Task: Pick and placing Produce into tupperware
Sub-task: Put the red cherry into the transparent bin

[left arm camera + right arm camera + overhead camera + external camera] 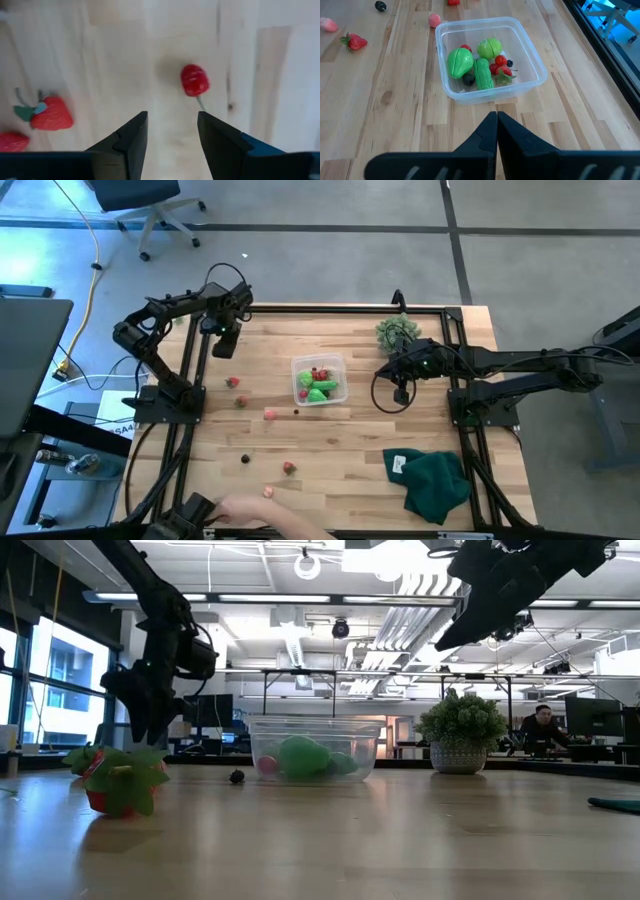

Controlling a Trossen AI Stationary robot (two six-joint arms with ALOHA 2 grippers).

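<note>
Left gripper (172,132) points down, fingers apart, nothing between. Right gripper (496,131) up high, fingers pressed together.

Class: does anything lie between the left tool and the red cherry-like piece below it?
Nothing visible does. The left tool hangs open above bare wood, the red piece just ahead; a strawberry lies off to one side.

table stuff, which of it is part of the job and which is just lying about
Part of the job:
- tupperware, already holding green and red pieces
- loose produce on the wood: cherry, strawberry, pink piece, dark berry
- left tool, open above the cherry

Just lying about:
- bushy plant
- dark green cloth
- person's hand at the near edge
</note>
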